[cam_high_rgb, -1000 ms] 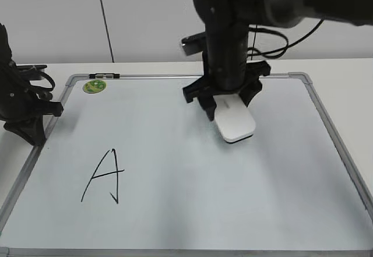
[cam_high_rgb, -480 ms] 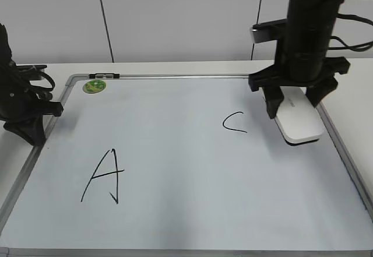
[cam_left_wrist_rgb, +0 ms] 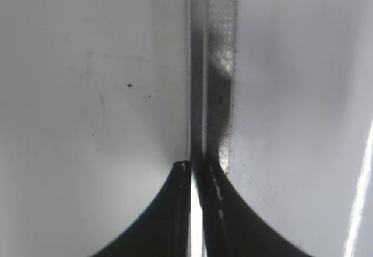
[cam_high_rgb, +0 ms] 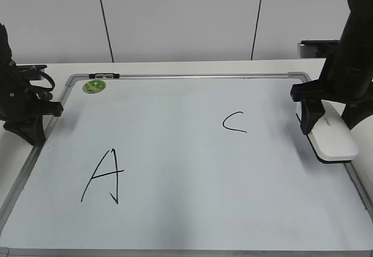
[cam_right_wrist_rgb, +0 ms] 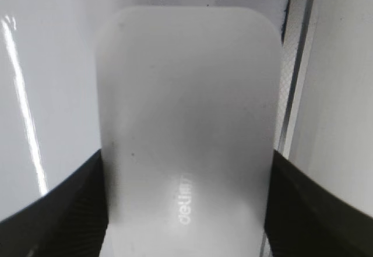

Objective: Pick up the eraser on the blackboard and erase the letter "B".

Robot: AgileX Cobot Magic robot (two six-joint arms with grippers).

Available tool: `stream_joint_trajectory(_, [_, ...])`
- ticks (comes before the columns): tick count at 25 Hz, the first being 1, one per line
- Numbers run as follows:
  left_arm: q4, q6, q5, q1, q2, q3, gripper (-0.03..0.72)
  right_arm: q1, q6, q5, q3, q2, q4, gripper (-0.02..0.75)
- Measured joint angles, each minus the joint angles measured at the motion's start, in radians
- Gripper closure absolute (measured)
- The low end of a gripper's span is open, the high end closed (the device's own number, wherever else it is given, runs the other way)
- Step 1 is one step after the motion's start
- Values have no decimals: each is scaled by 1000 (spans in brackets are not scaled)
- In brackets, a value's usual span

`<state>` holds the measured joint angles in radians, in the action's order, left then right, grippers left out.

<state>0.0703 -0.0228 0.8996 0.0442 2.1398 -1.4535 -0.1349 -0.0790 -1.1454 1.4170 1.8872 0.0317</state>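
The eraser is clamped between the fingers of the right gripper and is held flat on the blackboard, right against the board's right-hand frame, about halfway along that edge. In the right wrist view the eraser is seen from above, its white top filling the space between the two dark fingers, with small grey lettering near the lower end and the metal frame just to its right.

A black "C" is drawn on the board to the left of the eraser, well apart from it. A larger black "A" is drawn towards the front left corner. A small round green magnet is stuck near the back left corner.

The left gripper is parked at the left edge of the counter, beside the board's left frame. In the left wrist view its fingers are pressed almost together, with nothing gripped between them.
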Motion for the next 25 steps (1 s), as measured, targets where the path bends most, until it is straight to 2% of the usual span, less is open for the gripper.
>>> stream_joint_trajectory(9, [0, 0, 0, 0, 0, 0, 666, 86, 79, 19, -2, 23, 81, 213])
stream_joint_trajectory(25, [0, 0, 1, 0, 0, 0, 666, 88, 96, 31, -2, 60, 45, 213])
